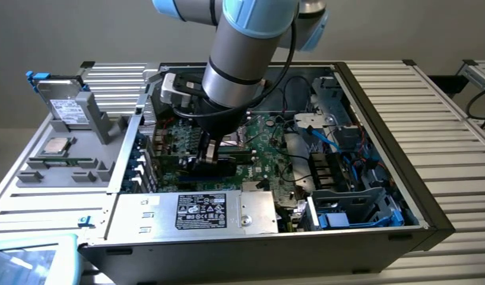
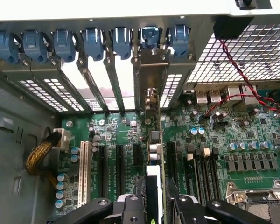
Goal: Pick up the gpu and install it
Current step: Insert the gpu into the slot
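arm point(image 1: 238, 53): silver-grey tube, light-blue joint caps | black cable alongside | gripper point(image 1: 209, 151): black, screwed finger links

The gpu point(image 2: 155, 158) is standing on edge in a slot of the motherboard point(image 2: 252, 154), inside the computer case point(image 1: 384, 101). The gripper point(image 1: 208, 155) is sitting directly above it.

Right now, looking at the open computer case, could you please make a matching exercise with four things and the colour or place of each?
Things:
1. gpu
2. slot latches
3. power supply
4. braided cable

Descriptions:
A. blue, in a row along the case edge
B. standing on edge over the motherboard, between the gripper's fingers
C. yellowish, curved
D. grey box with a black label

Pairs: 1-B, 2-A, 3-D, 4-C
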Tool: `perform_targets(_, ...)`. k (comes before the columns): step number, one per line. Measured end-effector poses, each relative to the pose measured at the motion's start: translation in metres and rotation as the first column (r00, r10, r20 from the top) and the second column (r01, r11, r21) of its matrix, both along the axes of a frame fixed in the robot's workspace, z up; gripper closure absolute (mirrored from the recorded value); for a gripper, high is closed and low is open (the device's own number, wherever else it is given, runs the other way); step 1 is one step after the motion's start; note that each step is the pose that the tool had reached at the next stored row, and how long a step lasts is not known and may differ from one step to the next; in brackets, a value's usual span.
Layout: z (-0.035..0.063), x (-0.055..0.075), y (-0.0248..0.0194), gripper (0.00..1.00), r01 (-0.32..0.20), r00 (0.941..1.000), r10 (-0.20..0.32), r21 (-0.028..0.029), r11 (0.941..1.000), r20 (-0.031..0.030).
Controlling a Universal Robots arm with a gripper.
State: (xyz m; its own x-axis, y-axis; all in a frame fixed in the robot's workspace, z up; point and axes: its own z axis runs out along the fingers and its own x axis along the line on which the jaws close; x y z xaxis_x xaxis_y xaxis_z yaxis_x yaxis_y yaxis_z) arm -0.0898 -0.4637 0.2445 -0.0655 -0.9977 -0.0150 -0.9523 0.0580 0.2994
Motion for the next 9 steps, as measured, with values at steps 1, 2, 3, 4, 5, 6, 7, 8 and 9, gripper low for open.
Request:
perform_targets(1, -0.0001, 0.0000, 0.0000, 0.73, 0.000, 1.0000, 0.000, 0.0006, 1.0000, 0.0001)
perform_targets(2, -0.0002, -0.0001, 0.0000, 0.73, 0.000, 1.0000, 0.000, 0.0007, 1.0000, 0.0002)
perform_targets(3, -0.0002, -0.0004, 0.0000, 0.73, 0.000, 1.0000, 0.000, 0.0008, 1.0000, 0.0002)
perform_targets(4, -0.0002, -0.0010, -0.0001, 0.73, 0.000, 1.0000, 0.000, 0.0008, 1.0000, 0.0001)
perform_targets(5, -0.0002, -0.0013, -0.0001, 0.73, 0.000, 1.0000, 0.000, 0.0008, 1.0000, 0.0001)
perform_targets(6, -0.0001, -0.0013, -0.0001, 0.73, -0.001, 1.0000, 0.001, 0.0004, 1.0000, 0.0001)
perform_targets(7, -0.0001, -0.0013, -0.0001, 0.73, -0.004, 1.0000, 0.004, 0.0000, 1.0000, 0.0001)
perform_targets(8, -0.0001, -0.0013, -0.0003, 0.73, -0.008, 1.0000, 0.008, -0.0002, 1.0000, 0.0000)
perform_targets(9, -0.0002, -0.0014, -0.0004, 0.73, -0.012, 0.9999, 0.012, -0.0002, 0.9999, 0.0001)
